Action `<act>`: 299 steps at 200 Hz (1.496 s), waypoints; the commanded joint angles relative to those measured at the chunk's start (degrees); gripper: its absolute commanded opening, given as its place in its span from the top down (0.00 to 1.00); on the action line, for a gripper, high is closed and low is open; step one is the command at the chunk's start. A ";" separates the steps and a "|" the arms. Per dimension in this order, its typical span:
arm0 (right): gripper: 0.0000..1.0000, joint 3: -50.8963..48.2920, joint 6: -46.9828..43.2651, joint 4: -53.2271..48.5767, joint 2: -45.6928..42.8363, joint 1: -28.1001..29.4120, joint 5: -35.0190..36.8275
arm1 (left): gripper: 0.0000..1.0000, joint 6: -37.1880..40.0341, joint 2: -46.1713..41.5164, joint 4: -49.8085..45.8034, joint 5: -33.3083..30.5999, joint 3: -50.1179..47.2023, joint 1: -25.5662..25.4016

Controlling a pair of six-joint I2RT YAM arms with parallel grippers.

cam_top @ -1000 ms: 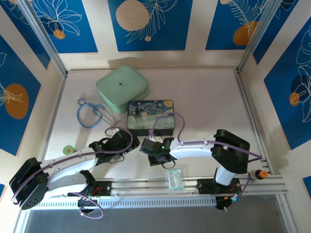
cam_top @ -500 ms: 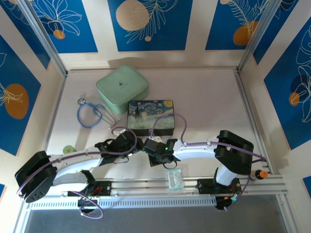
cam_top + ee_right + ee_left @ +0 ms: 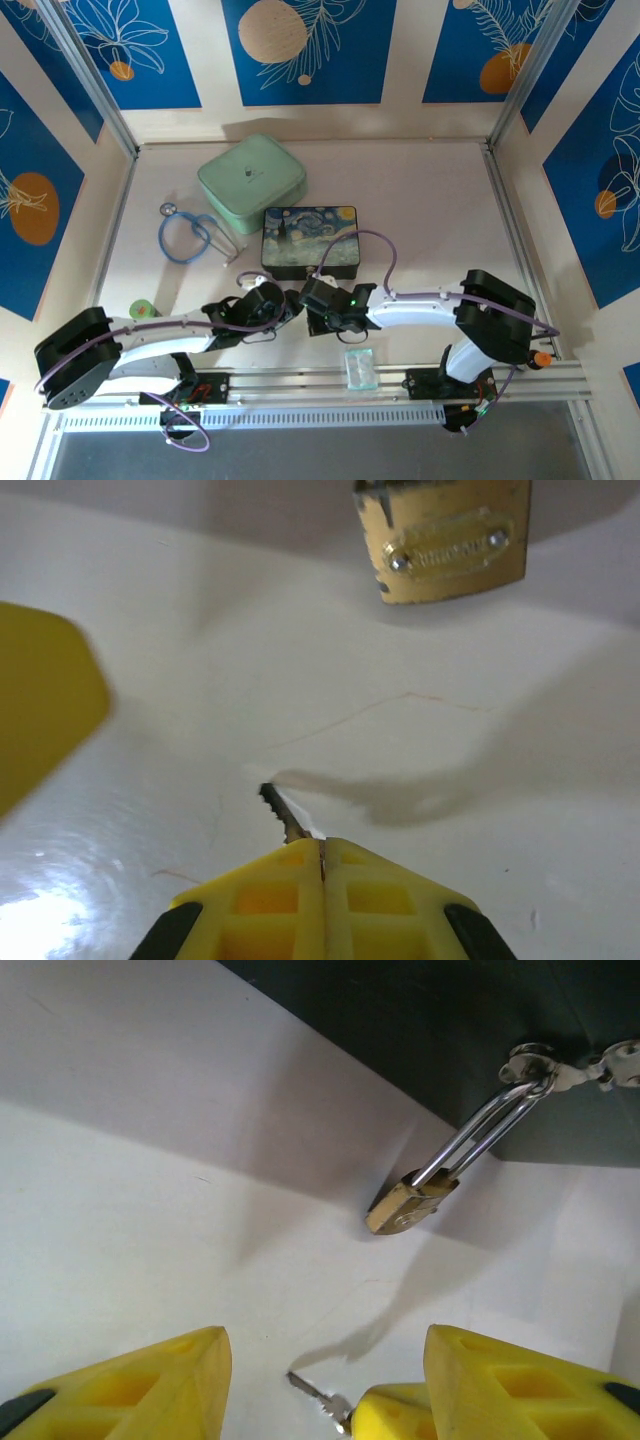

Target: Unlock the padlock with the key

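The right claw (image 3: 322, 852) is clamped on the tiny flat silver key (image 3: 283, 818) at lower centre; the small brass padlock (image 3: 445, 540) sits upper right; the left claw (image 3: 325, 1360) stands apart over the white worktop (image 3: 150, 1210)

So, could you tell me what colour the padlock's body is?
The padlock is brass-gold; it shows best in the left wrist view.

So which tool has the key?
The right tool: it is shut on the key, whose tip pokes out. The left tool is open and holds nothing.
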 commanded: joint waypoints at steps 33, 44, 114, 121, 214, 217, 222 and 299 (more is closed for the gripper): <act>0.98 -2.21 2.16 3.62 -3.61 -1.01 0.63 | 0.48 -9.35 1.57 5.14 -0.63 -2.93 -0.87; 0.98 -3.01 2.68 4.86 -4.57 -1.59 -0.03 | 0.47 -12.59 0.73 5.32 -0.26 -3.59 -0.87; 0.98 0.14 -0.68 6.24 -8.62 -3.74 -0.71 | 0.12 -33.64 -9.51 7.88 -0.82 -7.63 -0.96; 0.98 0.65 -1.01 6.84 -8.62 -3.73 -1.00 | 0.10 -34.20 -10.13 8.42 -1.29 -7.84 -0.96; 0.98 5.31 -2.89 12.23 -5.08 -1.22 -4.22 | 0.20 -38.42 -7.62 19.47 -2.04 -8.47 -0.96; 0.98 5.26 -2.78 12.26 -5.14 -1.09 -4.13 | 0.22 -38.61 -7.73 19.45 -2.23 -8.52 -0.96; 0.98 4.90 -2.59 12.52 -5.30 -0.98 -4.02 | 0.24 -38.91 -7.86 19.46 -2.48 -8.72 -0.96; 0.98 1.25 -1.75 16.03 -8.33 -0.58 -2.90 | 0.12 -40.84 -11.73 21.18 -6.80 -10.98 -0.87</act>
